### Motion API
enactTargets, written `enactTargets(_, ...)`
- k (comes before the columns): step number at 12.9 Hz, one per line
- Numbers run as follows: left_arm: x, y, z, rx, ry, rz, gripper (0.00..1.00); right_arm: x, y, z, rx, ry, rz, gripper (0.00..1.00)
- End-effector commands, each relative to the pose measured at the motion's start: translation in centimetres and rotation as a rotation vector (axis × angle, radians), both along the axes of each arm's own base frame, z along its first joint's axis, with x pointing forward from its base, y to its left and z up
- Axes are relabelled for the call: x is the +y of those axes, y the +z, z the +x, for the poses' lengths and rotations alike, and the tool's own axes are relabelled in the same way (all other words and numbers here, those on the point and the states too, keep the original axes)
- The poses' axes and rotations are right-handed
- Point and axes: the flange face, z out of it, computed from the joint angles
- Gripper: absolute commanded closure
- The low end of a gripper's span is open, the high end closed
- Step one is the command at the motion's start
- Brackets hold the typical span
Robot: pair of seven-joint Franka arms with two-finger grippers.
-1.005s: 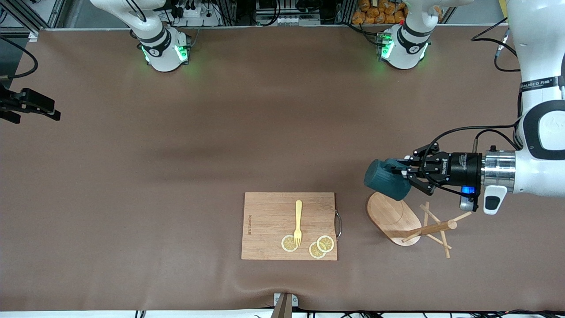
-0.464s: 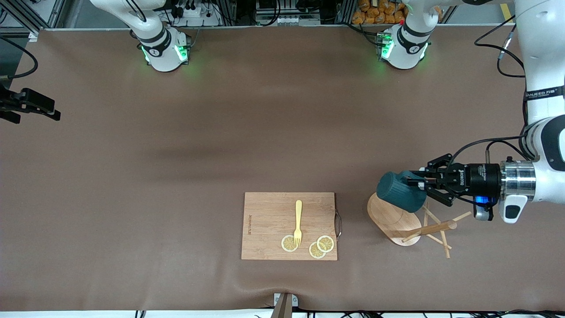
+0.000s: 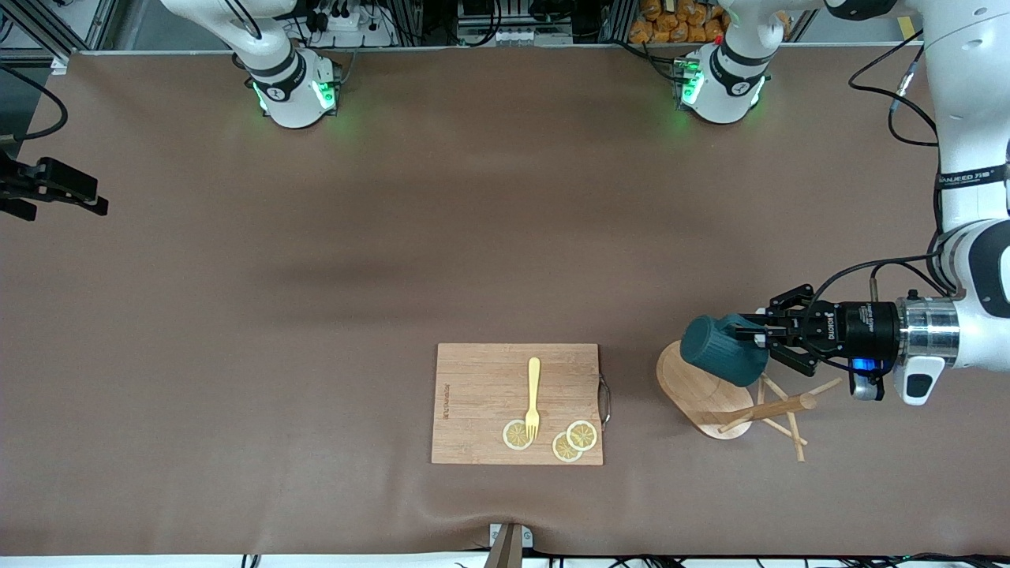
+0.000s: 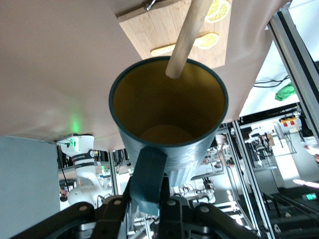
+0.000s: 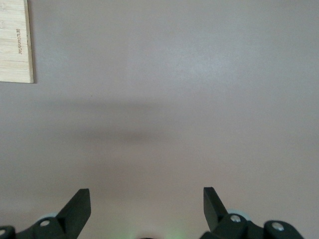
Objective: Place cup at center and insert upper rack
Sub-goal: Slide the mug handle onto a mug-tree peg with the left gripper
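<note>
**Cup held over the rack, not at center**

The left gripper (image 3: 756, 338) is clamped tight on the cup (image 3: 722, 350) by its handle, which keeps the teal body clear of the fingers and lets it be carried sideways. In the left wrist view the handle (image 4: 148, 179) sits pinched between the fingers, with the yellowish inside facing the camera. The cup hangs tilted over the oval base of the rack (image 3: 702, 390), toward the left arm's end of the table. The rack stands upright on its base, post and pegs pointing up, so it needs no righting or lifting before any insertion. The cup is well apart from the table's center; my guess is it goes onto the rack next.

The right gripper (image 5: 145, 204) waits over bare table, fingers spread wide and holding nothing.

Count: 1 cup, 1 rack, 1 board, 1 yellow fork (image 3: 533, 398) lying on the board, and 3 lemon slices (image 3: 581, 435) at its nearer edge.
</note>
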Motion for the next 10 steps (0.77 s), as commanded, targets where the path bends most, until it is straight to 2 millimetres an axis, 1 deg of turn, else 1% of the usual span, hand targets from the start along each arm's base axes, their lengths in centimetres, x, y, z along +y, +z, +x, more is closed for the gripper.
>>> enactTargets(1,1.7,-0.3,0.2,-0.02,-0.009,-0.063,1.0,-0.1,0.5,0.0,-0.007,-0.014,0.008,0.0)
enactTargets(4,3.0,-1.9,0.2,-0.036,-0.023,-0.093,1.0,-0.1,0.5,0.0,-0.009,-0.014,0.008,0.0)
enactTargets(6,3.6,-2.1,0.3,-0.04,-0.01,-0.111,1.0,-0.1,0.5,0.0,-0.009,-0.016,0.008,0.0)
enactTargets(7,3.7,-2.7,0.4,-0.036,-0.002,-0.128,1.0,-0.1,0.5,0.0,-0.009,-0.016,0.008,0.0)
enactTargets(10,3.8,-3.6,0.6,-0.046,0.002,-0.162,1.0,-0.1,0.5,0.0,-0.009,-0.016,0.008,0.0)
